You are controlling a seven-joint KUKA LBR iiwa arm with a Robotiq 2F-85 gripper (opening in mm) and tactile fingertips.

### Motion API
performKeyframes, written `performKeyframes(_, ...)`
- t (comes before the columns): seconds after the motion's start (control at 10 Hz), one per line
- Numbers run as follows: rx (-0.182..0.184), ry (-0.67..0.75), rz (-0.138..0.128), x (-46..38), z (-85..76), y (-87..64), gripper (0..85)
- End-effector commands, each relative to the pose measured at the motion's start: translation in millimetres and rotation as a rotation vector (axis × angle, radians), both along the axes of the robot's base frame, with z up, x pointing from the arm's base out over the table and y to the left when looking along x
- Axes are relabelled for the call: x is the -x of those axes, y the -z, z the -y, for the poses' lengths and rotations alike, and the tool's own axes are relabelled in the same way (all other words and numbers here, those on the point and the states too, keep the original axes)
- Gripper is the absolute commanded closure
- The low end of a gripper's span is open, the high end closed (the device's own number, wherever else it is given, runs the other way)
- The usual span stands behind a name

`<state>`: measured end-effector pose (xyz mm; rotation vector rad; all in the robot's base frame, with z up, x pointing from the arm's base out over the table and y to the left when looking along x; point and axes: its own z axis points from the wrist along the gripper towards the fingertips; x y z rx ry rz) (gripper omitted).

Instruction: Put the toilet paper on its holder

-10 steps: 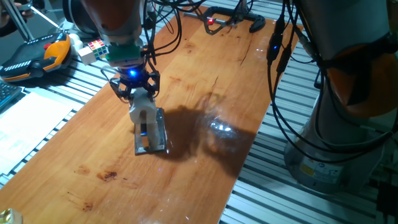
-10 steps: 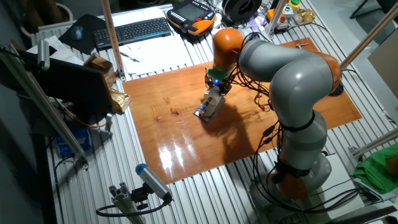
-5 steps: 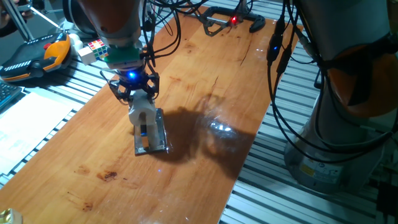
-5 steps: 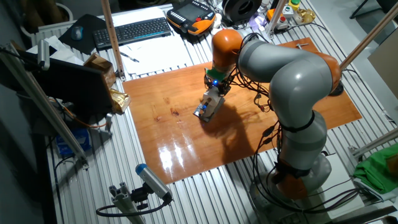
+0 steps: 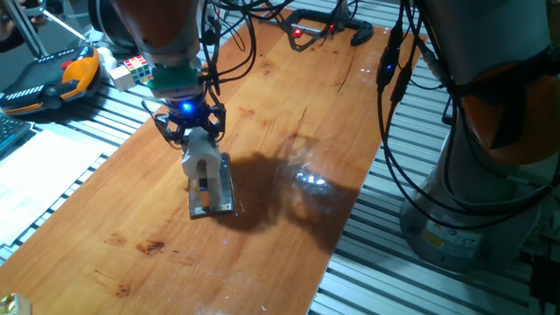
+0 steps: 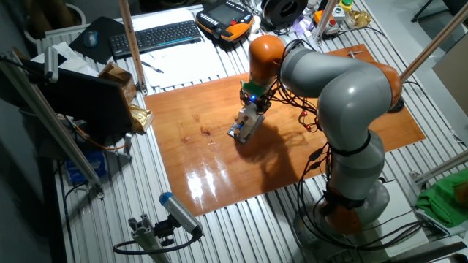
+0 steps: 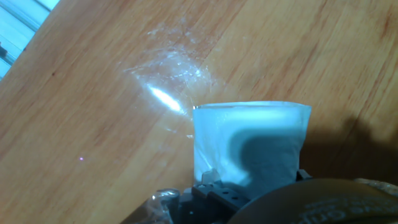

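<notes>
The toilet paper (image 5: 200, 158) is a small white roll held upright over the holder (image 5: 219, 194), a flat grey metal plate on the wooden table with an orange-brown bit (image 5: 204, 187) on it. My gripper (image 5: 191, 133) is right above the roll and shut on its top. The roll's lower end is at the plate, and the peg is hidden. In the other fixed view the gripper (image 6: 254, 104) holds the roll (image 6: 250, 117) over the plate (image 6: 240, 132). In the hand view the roll (image 7: 249, 146) fills the middle, lit blue.
A black clamp (image 5: 328, 24) with a red light lies at the table's far end. A Rubik's cube (image 5: 131, 70) and an orange-black pendant (image 5: 52, 80) sit off the left edge. Cables (image 5: 394, 105) hang along the right edge by the robot base.
</notes>
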<state>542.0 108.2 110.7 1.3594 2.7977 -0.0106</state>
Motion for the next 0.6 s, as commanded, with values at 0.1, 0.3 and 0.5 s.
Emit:
performKeyframes(0.1, 0.000, 0.001, 0.000, -0.4, 1.5, 0.5, 84.3)
performKeyframes(0.3, -0.022, 0.009, 0.006, -0.4, 1.5, 0.5, 84.3)
performKeyframes(0.5, -0.012, 0.024, 0.026, -0.4, 1.5, 0.5, 84.3)
